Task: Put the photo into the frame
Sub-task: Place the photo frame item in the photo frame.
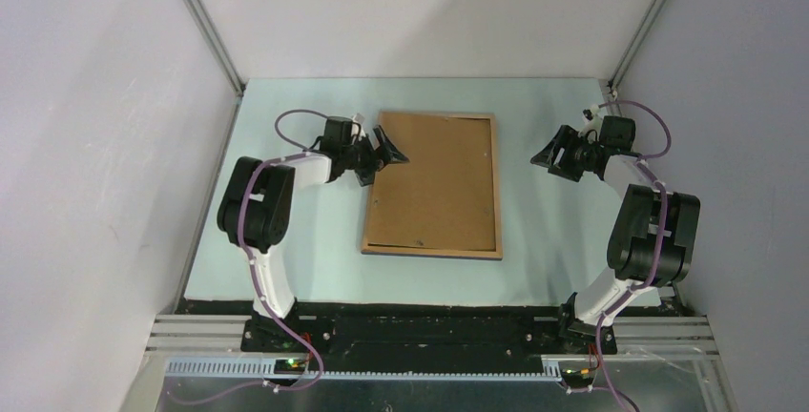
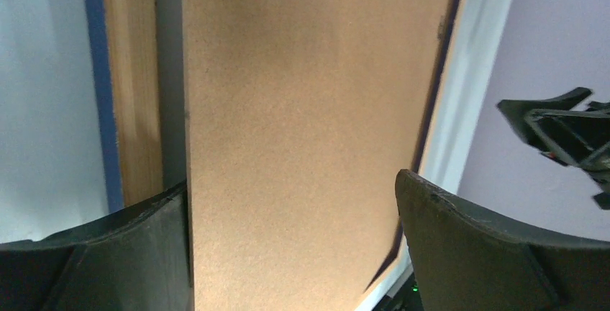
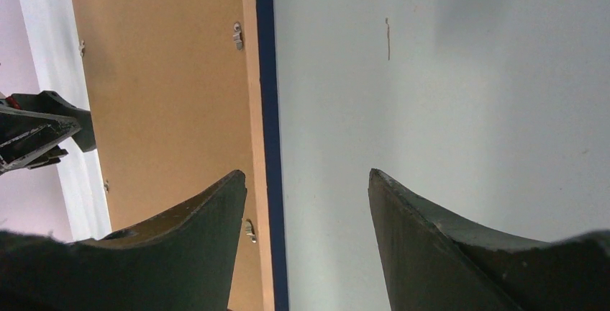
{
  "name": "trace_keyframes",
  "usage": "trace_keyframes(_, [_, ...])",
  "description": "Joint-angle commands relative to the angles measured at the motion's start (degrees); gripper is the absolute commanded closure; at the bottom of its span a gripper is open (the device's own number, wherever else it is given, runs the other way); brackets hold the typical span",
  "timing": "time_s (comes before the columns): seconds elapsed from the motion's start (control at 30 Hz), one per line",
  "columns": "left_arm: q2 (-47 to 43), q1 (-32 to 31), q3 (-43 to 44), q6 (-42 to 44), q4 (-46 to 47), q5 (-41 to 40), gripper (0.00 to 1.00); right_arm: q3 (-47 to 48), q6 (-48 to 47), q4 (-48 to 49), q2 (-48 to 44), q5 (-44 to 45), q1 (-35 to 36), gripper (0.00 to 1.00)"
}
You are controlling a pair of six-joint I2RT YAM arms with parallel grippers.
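1. Pale worktop (image 1: 544,278) is enclosed by grey walls; both arm bases are fixed at its near edge.
2. Beyond the bases, the frame (image 1: 429,252) is laid flat at mid-worktop, back up, its long axis running near to far. The brown backing board (image 1: 434,183) is not fully seated within its border, its left side raised. No photo is shown in any view; whether it lies under the board cannot be told.
3. Toward the far-left corner, the left gripper (image 1: 380,159) is held over the frame's left border, fingers (image 2: 489,253) released and empty. This arm is judged the nearer.
4. Level with it, the right gripper (image 1: 553,156) is held over the worktop, apart from the right border, fingers (image 3: 446,253) likewise spread, nothing grasped.
5. A dark gap along the board's left edge is resolved only by the left wrist view. Small metal tabs (image 3: 237,34) on the right border are resolved only by the right wrist view.
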Motion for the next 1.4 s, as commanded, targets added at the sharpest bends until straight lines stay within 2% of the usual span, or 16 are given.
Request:
trace_keyframes(0.0, [-4.22, -0.88, 2.98, 5.61, -6.50, -4.81, 0.00, -0.09, 0.15, 1.71, 0.25, -1.31, -0.44, 0.32])
trace_keyframes(0.23, [-6.29, -1.65, 3.89, 9.26, -11.44, -8.55, 0.00, -0.10, 0.29, 1.73, 0.36, -1.34, -0.46, 0.32])
trace_keyframes(0.83, [-10.60, -4.96, 5.42, 14.71, -16.07, -13.62, 0.00, -0.11, 0.36, 1.72, 0.12, -1.49, -0.63, 0.32])
trace_keyframes(1.37, [-14.54, -5.50, 5.74, 19.70, -19.06, -22.25, 0.00, -0.05, 0.41, 1.57, -0.35, -1.34, -0.63, 0.32])
